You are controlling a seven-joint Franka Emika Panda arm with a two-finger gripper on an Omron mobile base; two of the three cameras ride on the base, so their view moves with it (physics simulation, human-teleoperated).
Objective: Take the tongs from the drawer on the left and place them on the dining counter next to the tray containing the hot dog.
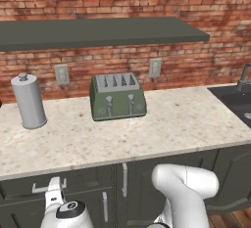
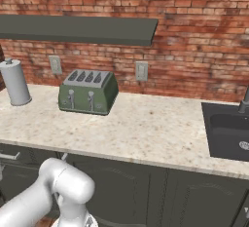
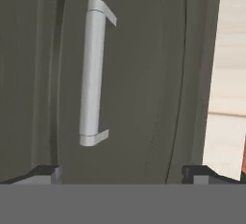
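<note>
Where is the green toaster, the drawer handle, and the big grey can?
Toaster point(image 1: 117, 97), left base view, front face.
Drawer handle point(image 3: 92, 71), hand view, middle of the silver bar.
Grey canister point(image 1: 29, 101), left base view, its side.

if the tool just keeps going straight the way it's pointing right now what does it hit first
Most likely the drawer front. In the hand view the open tool faces that dark panel, with the silver bar handle off to one side of centre. How far away the panel is remains unclear.

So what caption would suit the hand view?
Open claw facing the silver bar handle on the closed dark drawer front.
</note>
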